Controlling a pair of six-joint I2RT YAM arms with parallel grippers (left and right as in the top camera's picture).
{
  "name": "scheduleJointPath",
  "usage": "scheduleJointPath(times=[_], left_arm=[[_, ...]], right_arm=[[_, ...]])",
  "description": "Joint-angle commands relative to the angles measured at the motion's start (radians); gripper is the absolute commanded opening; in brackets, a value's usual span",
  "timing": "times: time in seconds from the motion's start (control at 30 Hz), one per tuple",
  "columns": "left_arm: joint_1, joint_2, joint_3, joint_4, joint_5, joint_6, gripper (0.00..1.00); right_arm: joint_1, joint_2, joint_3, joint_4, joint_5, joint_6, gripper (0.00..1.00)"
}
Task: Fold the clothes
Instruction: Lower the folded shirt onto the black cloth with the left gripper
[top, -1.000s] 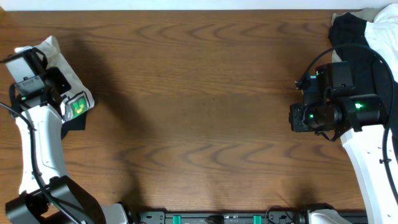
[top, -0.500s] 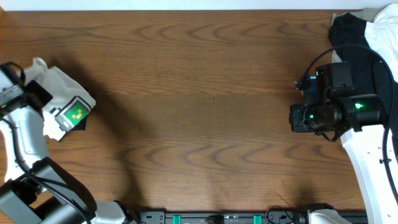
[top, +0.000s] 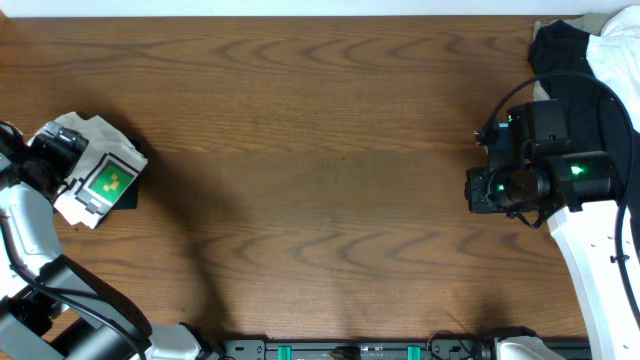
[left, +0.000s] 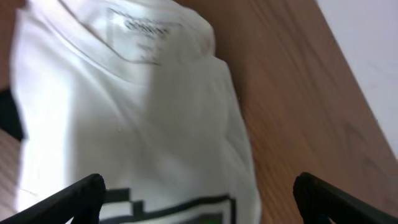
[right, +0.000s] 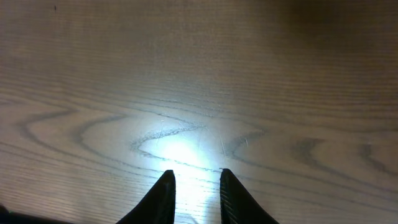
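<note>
The clothes, a folded white T-shirt (top: 98, 165) with a green-and-white square print (top: 108, 182), lie at the table's left edge, print up. In the left wrist view the T-shirt (left: 137, 112) fills the left and middle of the frame, its collar label at the top. My left gripper (top: 62, 150) hovers over its left part. It is wide open (left: 202, 196), with the fingertips (left: 87, 190) apart on either side and nothing held. My right gripper (top: 480, 188) is at the right side over bare wood. Its fingers (right: 163, 193) stand a little apart (right: 196, 180), with nothing between them.
A small black folded garment (top: 130, 196) pokes out from under the shirt's right corner. A black garment heaped with pale cloth (top: 585, 45) sits at the back right corner. The wooden table (top: 320, 150) stretches between the two arms.
My left gripper has opened and let go of the shirt, moving down a little. The shirt has settled flat with its print up. The right arm has not moved.
</note>
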Motion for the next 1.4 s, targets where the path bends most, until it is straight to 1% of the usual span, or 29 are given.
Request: scheduleJointPath(times=[0.0,0.1,0.33,0.6,0.7,0.77,0.83,0.9,1.0,1.13,1.23,1.37], left_arm=[[0.003,-0.005,0.017,-0.016,0.108,0.019,0.98],[0.003,0.001,0.017,0.006,0.172,0.059,0.98],[0.034,0.056,0.016,0.015,0.172,0.054,0.98],[0.087,0.256,0.012,-0.001,0.182,0.055,0.98],[0.118,0.33,0.012,-0.001,0.251,0.054,0.98],[0.139,0.359,0.012,0.0,0.316,0.055,0.98],[0.15,0.367,0.012,0.011,0.347,0.055,0.98],[0.15,0.361,0.013,0.029,0.365,0.056,0.98],[0.142,0.335,0.013,0.068,0.447,0.084,0.98],[0.113,0.274,0.013,0.09,0.483,0.12,0.98],[0.081,0.192,0.013,0.089,0.495,0.165,0.98],[0.039,0.035,0.013,0.09,0.492,0.188,0.98]], right_arm=[[-0.006,-0.009,0.004,-0.004,0.006,-0.013,0.23],[-0.006,-0.009,0.002,-0.005,0.006,-0.013,0.23],[-0.006,-0.009,-0.001,-0.008,0.006,-0.013,0.24],[-0.006,-0.009,-0.001,-0.012,0.006,-0.013,0.24],[-0.006,-0.009,-0.002,-0.023,0.007,-0.013,0.24],[-0.006,-0.009,-0.002,-0.024,0.007,-0.013,0.24],[-0.006,-0.009,-0.002,-0.023,0.007,-0.013,0.24],[-0.006,-0.009,-0.002,-0.023,0.007,-0.013,0.24],[-0.006,-0.009,-0.002,-0.023,0.007,-0.013,0.24],[-0.006,-0.009,-0.002,-0.022,0.008,-0.013,0.25],[-0.006,-0.008,-0.002,-0.019,0.011,-0.013,0.25],[-0.006,-0.008,-0.002,-0.02,0.027,-0.013,0.25]])
